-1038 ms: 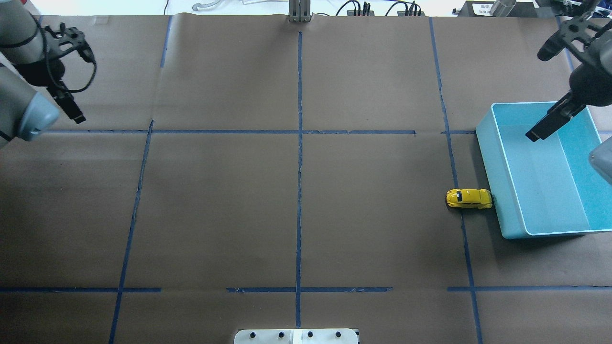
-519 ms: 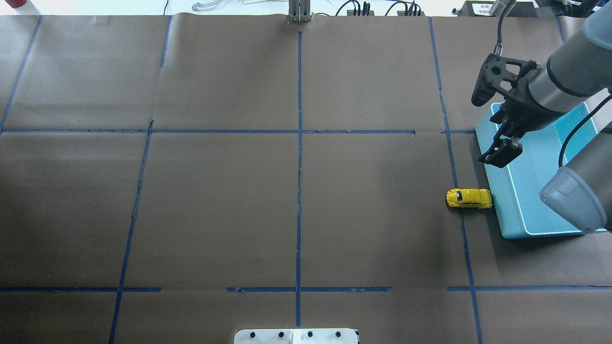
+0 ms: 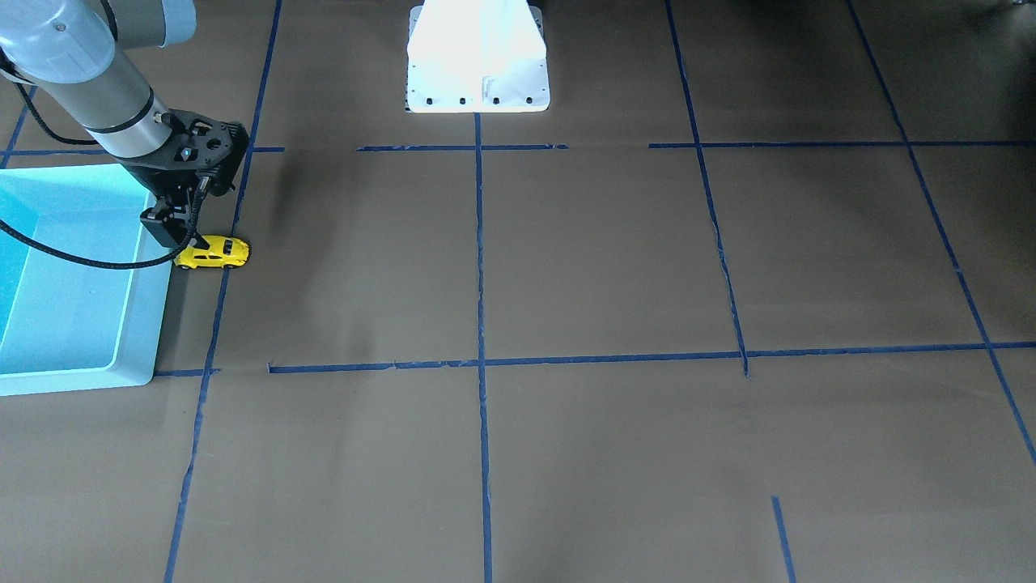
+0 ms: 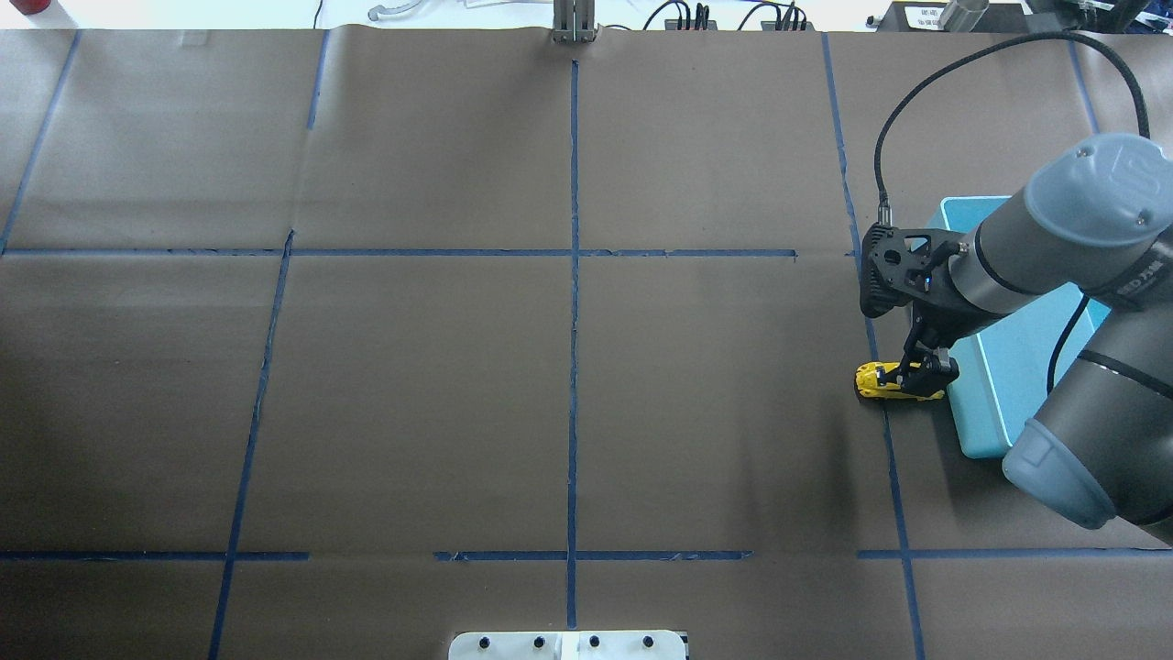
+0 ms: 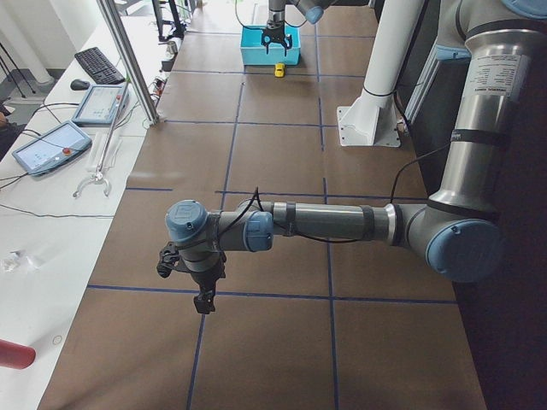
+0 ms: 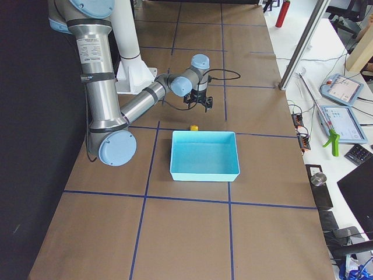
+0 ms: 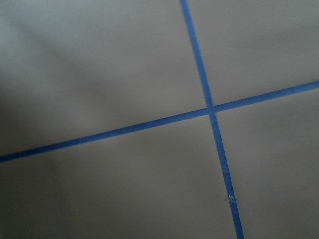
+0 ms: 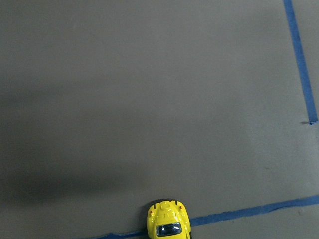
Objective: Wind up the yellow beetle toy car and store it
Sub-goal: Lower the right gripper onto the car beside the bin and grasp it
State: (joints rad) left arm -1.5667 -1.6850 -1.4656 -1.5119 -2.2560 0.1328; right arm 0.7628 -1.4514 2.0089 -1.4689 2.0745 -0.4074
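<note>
The yellow beetle toy car [image 4: 885, 383] stands on the brown table right next to the light blue bin [image 4: 979, 414], its one end close to the bin's wall. It also shows in the front view [image 3: 217, 253] and at the bottom edge of the right wrist view [image 8: 168, 224]. My right gripper [image 4: 926, 368] hangs just above the car's bin-side end with its fingers apart and nothing between them. My left gripper [image 5: 203, 301] shows only in the left side view, high over bare table far from the car; I cannot tell whether it is open or shut.
The bin [image 3: 142, 324] holds nothing that I can see. Blue tape lines [image 4: 574, 275] divide the table. The white robot base [image 3: 477, 57] stands at the near edge. Cables and plugs [image 4: 696, 16] lie along the far edge.
My right arm swung from over the bin down and toward the car, ending just above it. My left arm left the overhead view. The car has not moved.
</note>
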